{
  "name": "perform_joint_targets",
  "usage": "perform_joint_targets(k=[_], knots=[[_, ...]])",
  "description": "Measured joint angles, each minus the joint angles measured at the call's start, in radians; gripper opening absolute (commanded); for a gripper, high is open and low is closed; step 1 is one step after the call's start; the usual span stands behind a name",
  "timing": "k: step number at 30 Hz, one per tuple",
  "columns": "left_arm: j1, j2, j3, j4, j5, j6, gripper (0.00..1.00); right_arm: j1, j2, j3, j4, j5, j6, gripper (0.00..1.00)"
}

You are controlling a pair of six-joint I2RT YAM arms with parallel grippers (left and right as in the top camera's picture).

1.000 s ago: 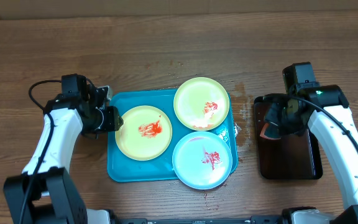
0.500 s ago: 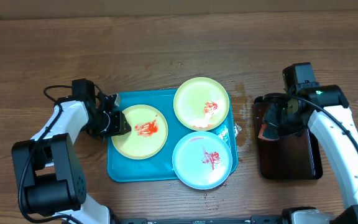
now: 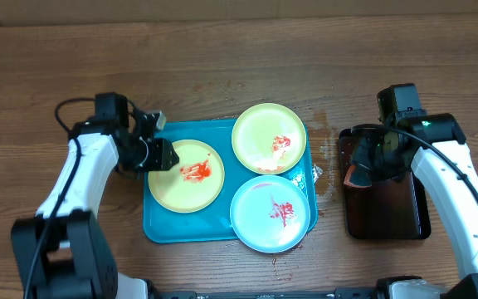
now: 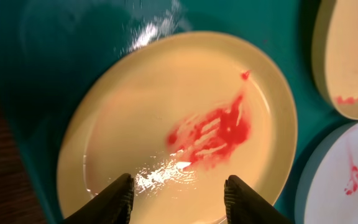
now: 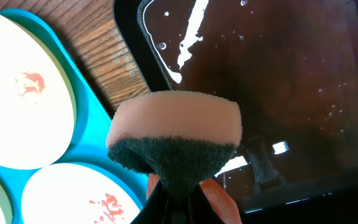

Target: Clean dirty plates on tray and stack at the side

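Hovering left hand (image 4: pixel 180 200), spread apart, over the smeared yellow plate (image 4: pixel 166 93) on the tray (image 3: pixel 158 226), likely to steady it; clamping right hand (image 5: pixel 178 190) on sponge (image 5: pixel 174 140) (ready for scrubbing).

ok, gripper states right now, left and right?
Left gripper: open, over the yellow plate, holding nothing.
Right gripper: shut on the sponge.
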Motion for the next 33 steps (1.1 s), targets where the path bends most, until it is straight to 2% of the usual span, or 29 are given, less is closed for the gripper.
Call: perform_joint_targets(k=[4, 10, 19, 25, 31, 33], knots=[[-0.002, -0.061, 0.024, -0.010, -0.104, -0.006, 0.48, 0.000, 0.000, 0.000, 0.000, -0.002, -0.003, 0.04], [-0.002, -0.029, 0.026, -0.022, -0.216, -0.045, 0.45, 0.000, 0.000, 0.000, 0.000, -0.003, -0.015, 0.04], [-0.002, 0.109, 0.025, 0.002, -0.260, -0.079, 0.45, 0.000, 0.000, 0.000, -0.031, -0.010, -0.032, 0.04], [-0.002, 0.141, 0.026, 0.037, -0.274, -0.103, 0.45, 0.000, 0.000, 0.000, -0.063, -0.011, -0.034, 0.04], [-0.002, 0.142, 0.026, 0.064, -0.278, -0.116, 0.31, 0.000, 0.000, 0.000, -0.089, -0.011, -0.036, 0.04], [-0.002, 0.142, 0.026, 0.066, -0.276, -0.117, 0.29, 0.000, 0.000, 0.000, -0.098, -0.011, -0.037, 0.04]])
